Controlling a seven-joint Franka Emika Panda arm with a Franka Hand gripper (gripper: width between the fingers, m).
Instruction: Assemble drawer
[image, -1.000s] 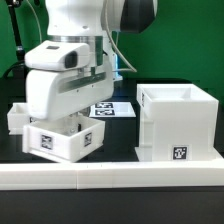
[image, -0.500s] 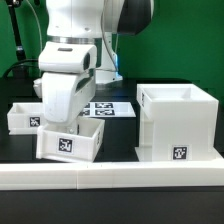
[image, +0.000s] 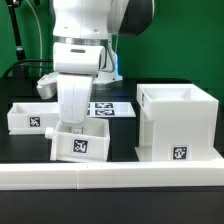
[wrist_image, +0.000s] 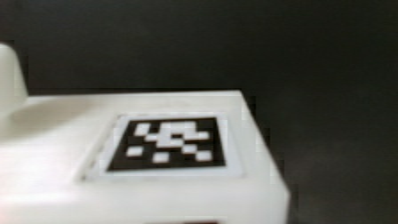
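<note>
A tall white plastic box casing, open at the top and tagged on its front, stands on a black worktop. Near the casing, toward the exterior view's left, a white robot arm's tool reaches down into a small white plastic tray. The tray's wall hides the tool's fingers, so their gap cannot be seen. The tray sits tilted rather than flat, which suggests they are clamped on it, probably to move it. A second small white tray rests farther from the casing on that side. The flat marker board lies behind, between them.
</note>
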